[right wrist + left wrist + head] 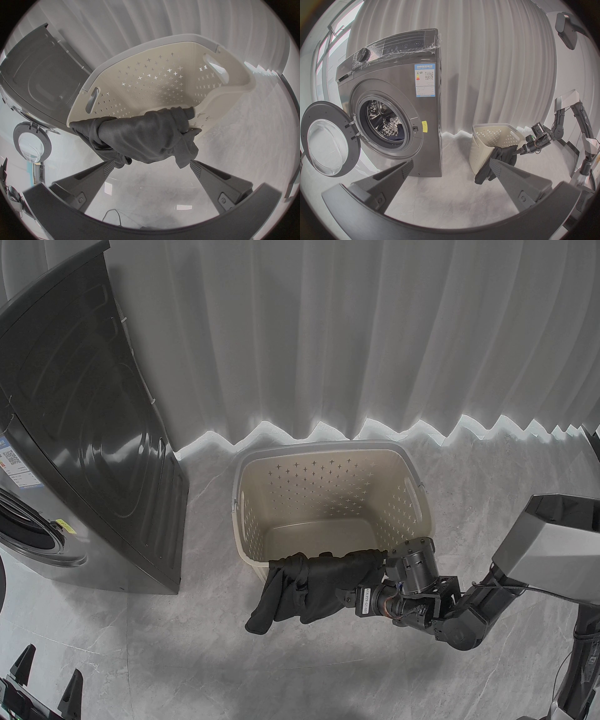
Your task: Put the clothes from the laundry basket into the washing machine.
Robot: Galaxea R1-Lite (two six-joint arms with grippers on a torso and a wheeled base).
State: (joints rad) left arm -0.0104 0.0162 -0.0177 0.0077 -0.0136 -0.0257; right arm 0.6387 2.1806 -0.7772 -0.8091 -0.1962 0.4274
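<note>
A black garment (312, 587) lies draped over the near rim of the cream laundry basket (325, 446), one end hanging outside toward the floor. My right gripper (152, 165) sits low at that rim, fingers (109, 165) spread open, with the garment (147, 137) just past the tips. From the left wrist view the garment (500, 156) hangs on the basket (487, 137) beside the right gripper (518, 151). The grey washing machine (393, 103) stands left of the basket, its door (328, 140) swung open and its drum (384, 123) showing. My left gripper (51, 671) is held open well above the floor, far left.
A white curtain (350, 334) runs behind the basket and machine. Grey marble floor (187, 640) lies open between the machine and the basket. The basket's bottom (319, 537) shows bare.
</note>
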